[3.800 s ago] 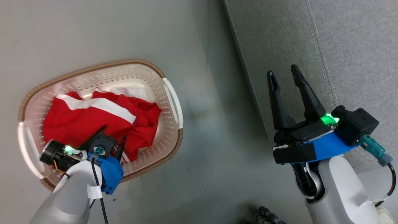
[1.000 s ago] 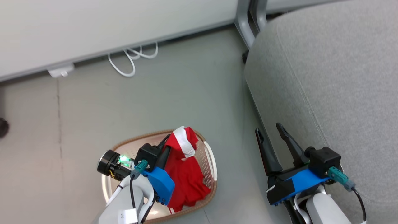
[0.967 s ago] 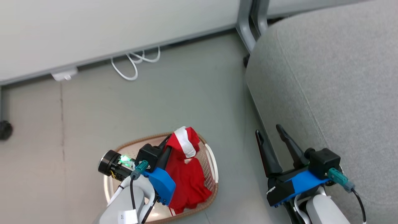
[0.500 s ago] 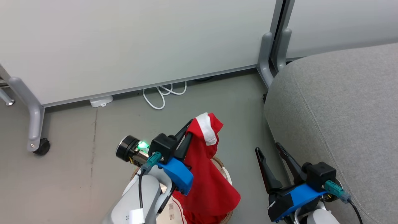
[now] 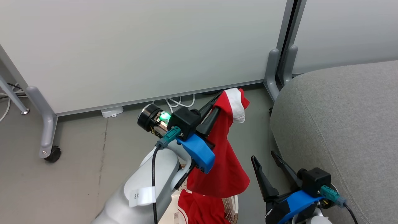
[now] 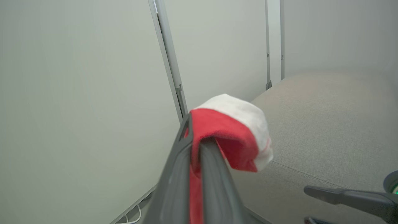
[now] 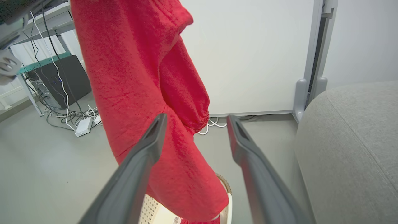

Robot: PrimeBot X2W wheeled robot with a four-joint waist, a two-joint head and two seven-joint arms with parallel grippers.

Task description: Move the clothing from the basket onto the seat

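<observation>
While your left gripper (image 5: pixel 216 103) is raised in front of the pale partition panel (image 5: pixel 140 46), its two dark fingers are pressed together on a fold of the clothing (image 5: pixel 224 161), a red garment. The pinch sits at the very top of the cloth: in the left wrist view a red strip is trapped between the fingers, and a white band folds over the fingertips and droops on their far side. Everything else of the garment hangs below the gripper, on the side towards the seat (image 5: pixel 342 124).

You have the garment clear of the floor, with its long axis running straight up and down. The narrow, gathered end with the white band points up at the fingertips. The wide red end points down, and its lower edge hangs just above the basket (image 5: pixel 233 203) without resting in it. In the right wrist view a gathered cuff bulges out of the cloth partway down. More red fabric (image 5: pixel 202 208) lies inside the basket, directly under the hanging piece.

Your right gripper (image 5: pixel 263 156) is low beside the front edge of the seat, its fingers spread wide with nothing between them. The garment hangs between the two grippers, apart from the seat.
</observation>
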